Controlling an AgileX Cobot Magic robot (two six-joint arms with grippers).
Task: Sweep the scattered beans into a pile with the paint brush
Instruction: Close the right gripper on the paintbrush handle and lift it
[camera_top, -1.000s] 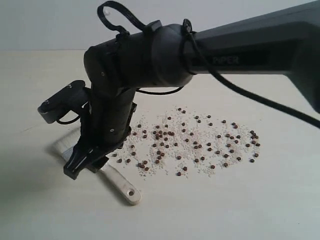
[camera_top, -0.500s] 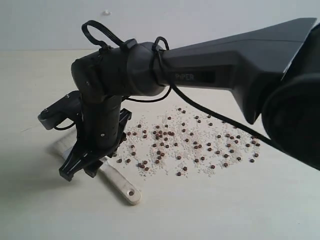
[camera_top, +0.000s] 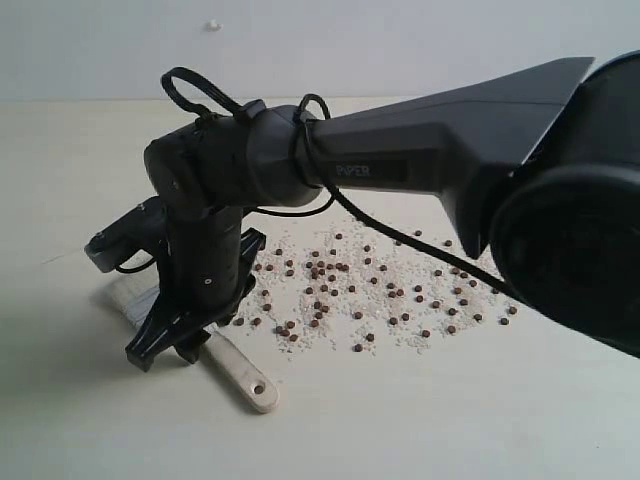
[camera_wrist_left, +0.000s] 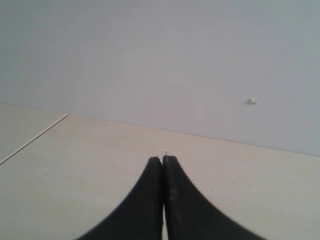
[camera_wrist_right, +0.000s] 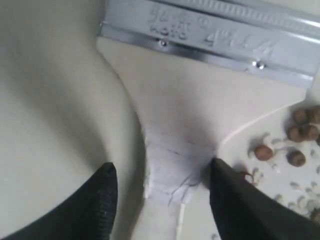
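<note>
Beans (camera_top: 380, 290) are lying spread in a loose, wide scatter across the pale worktop (camera_top: 450, 420), with fine whitish crumbs (camera_top: 345, 300) lying among them; they are not sitting in one mound. The paint brush (camera_top: 240, 370) is lying flat on the worktop at the left edge of that scatter. Its wooden handle is pointing toward the exterior camera, with the holed end (camera_top: 259, 388) lying nearest. Its pale bristles (camera_top: 125, 295) are showing just beyond your right arm.

You are holding your right hand (camera_top: 165, 352) low over the brush, pointing down at the handle. In the right wrist view the hand (camera_wrist_right: 161, 170) is standing wide. Its two dark fingers (camera_wrist_right: 102, 200) are straddling the narrow neck of the handle (camera_wrist_right: 180, 125), one on each side, with a gap showing between each finger and the wood. The silver ferrule (camera_wrist_right: 210, 35) is lying just ahead of the fingers, and a few beans (camera_wrist_right: 263, 152) are sitting right beside the handle. Whether the fingertips are touching the worktop, you cannot tell from these views.

Your left hand (camera_wrist_left: 163, 162) is pressing its fingers together with nothing between them. It is pointing across bare worktop toward the grey wall (camera_wrist_left: 150, 50), well apart from the brush and the beans.
</note>
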